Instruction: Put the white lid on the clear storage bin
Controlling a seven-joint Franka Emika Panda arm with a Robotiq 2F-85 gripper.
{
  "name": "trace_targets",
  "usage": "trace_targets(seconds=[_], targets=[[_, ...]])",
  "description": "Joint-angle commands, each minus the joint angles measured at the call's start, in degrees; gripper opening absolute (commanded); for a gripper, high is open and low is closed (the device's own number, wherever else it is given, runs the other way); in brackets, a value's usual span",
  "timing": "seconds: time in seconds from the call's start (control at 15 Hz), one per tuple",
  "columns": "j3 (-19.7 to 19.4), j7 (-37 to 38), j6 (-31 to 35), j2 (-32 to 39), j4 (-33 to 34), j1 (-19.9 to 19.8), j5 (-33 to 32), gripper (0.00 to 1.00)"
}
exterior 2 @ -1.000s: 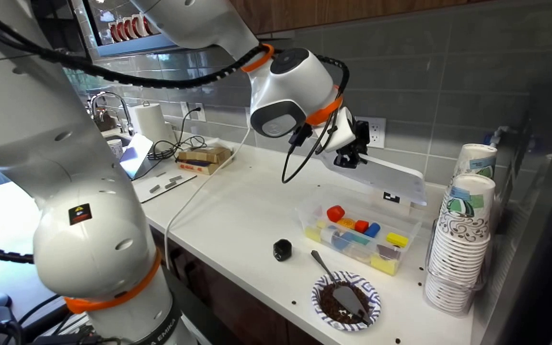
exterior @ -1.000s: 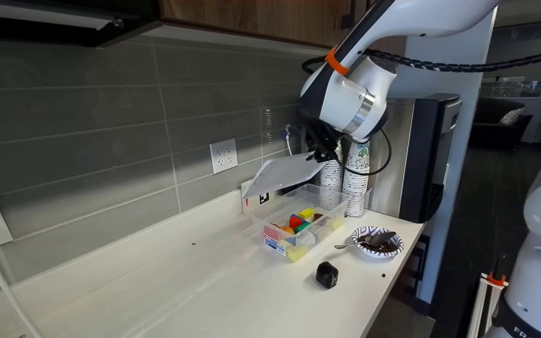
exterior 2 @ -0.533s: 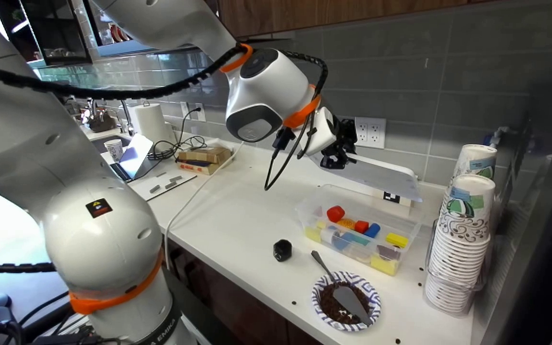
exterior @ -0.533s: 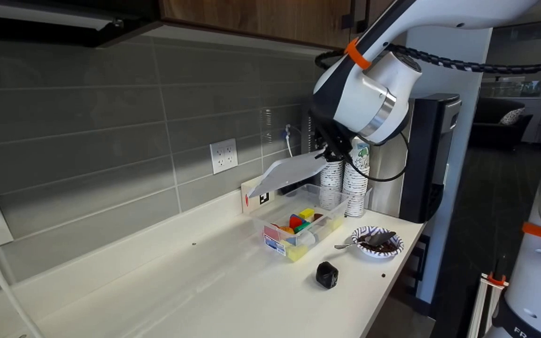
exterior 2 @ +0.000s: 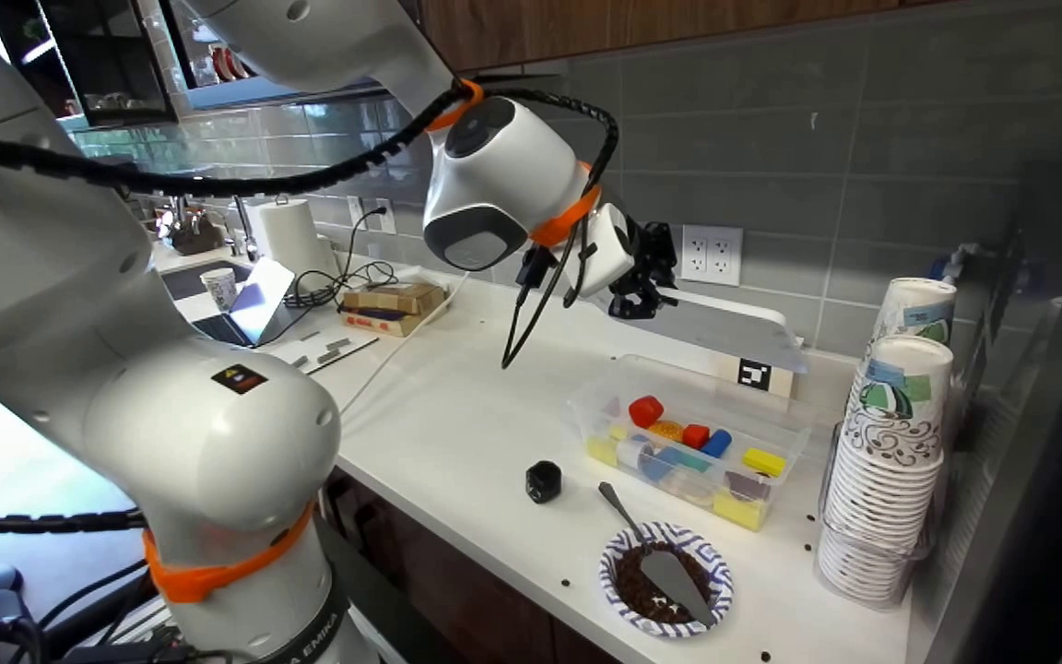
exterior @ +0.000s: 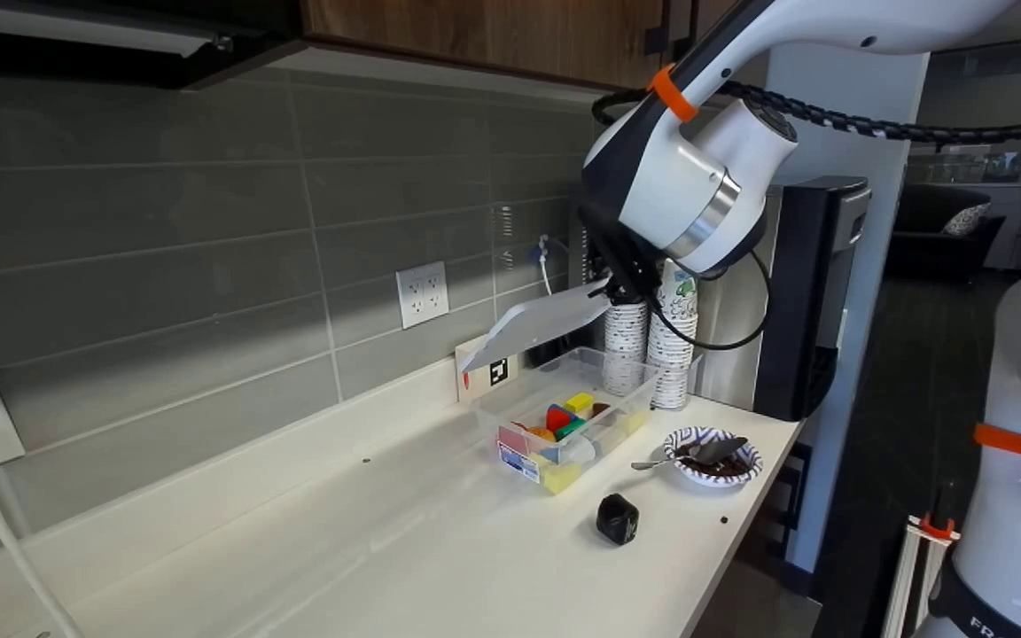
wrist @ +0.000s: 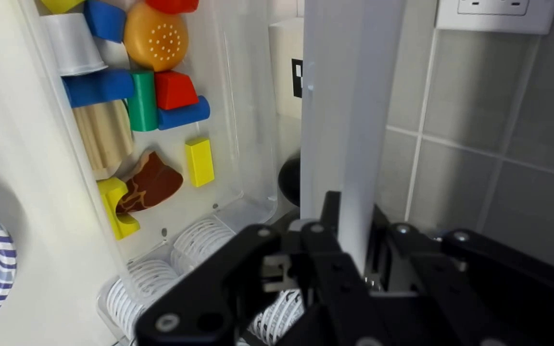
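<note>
- By judgement, the task is about half done: the white lid (exterior: 539,326) has been picked up and is held clear of the tabletop (exterior: 369,549), but nothing has been covered with it.
- The clear storage bin (exterior 2: 734,410) is seen uncovered on the tabletop, with coloured pieces (wrist: 156,38) lying inside.
- The lid is held higher than the bin; in the wrist view it is seen between the bin and the tiled wall (wrist: 464,182). A gap to the bin's rim is shown in both exterior views.
- It is tilted, not level with the rim; whether the wall is touched cannot be told.
- The jaws are closed on one edge of the lid, which is pinched between them.
- Left to be done, it is judged: the lid is to be levelled, brought over the bin, lined up with the rim, lowered and released.
- The arm (exterior: 670,186) is stretched over the tabletop from its front side, and the wrist (exterior 2: 607,254) is bent so that the jaws are pointed downward at a slant, well apart from the stacked cups (exterior 2: 900,397).
</note>
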Motion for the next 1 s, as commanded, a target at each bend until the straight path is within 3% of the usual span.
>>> trace_targets(seconds=[0.0, 0.93], targets=[[-5.3, -3.0, 2.2, -0.2, 0.0, 5.9, 2.3, 0.03], [-26.4, -1.8, 8.9, 2.1, -0.1, 27.2, -1.4, 0.03]])
